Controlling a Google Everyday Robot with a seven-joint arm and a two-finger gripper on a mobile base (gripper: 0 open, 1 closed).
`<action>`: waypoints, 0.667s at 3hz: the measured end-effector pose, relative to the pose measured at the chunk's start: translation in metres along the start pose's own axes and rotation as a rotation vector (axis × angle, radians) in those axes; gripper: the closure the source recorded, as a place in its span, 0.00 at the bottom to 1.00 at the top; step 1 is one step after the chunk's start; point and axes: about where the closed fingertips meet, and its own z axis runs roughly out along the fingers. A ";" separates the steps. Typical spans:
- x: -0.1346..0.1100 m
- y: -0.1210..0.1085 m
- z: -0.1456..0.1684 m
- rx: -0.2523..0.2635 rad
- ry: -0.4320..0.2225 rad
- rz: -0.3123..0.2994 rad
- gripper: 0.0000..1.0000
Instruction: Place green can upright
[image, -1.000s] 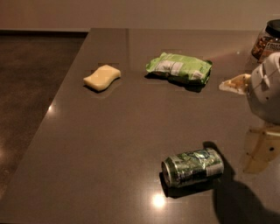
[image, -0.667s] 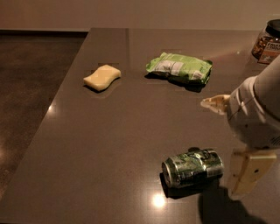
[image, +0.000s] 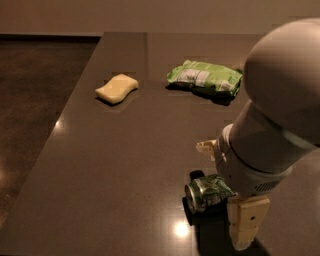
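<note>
The green can (image: 204, 193) lies on its side on the dark table (image: 125, 165) near the front, its silver top facing left. Its right part is hidden behind my arm. My gripper (image: 223, 194) hangs low over the can's right end and is open. One beige finger (image: 246, 221) stands at the can's near right, and the other fingertip (image: 205, 148) shows just beyond the can. The can lies between them. I cannot tell whether either finger touches it.
A light-green crinkly snack bag (image: 205, 77) lies at the back middle of the table. A pale yellow sponge (image: 116, 88) lies at the back left. The table's left edge (image: 60, 125) drops to a dark floor. My white arm (image: 280, 115) fills the right side.
My arm has swung in from the right and come down over the can. The gripper now straddles the can's right end. The can, bag and sponge have not moved.
</note>
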 end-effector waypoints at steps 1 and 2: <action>-0.013 0.003 0.025 -0.050 0.027 -0.029 0.03; -0.015 0.002 0.035 -0.065 0.050 -0.026 0.25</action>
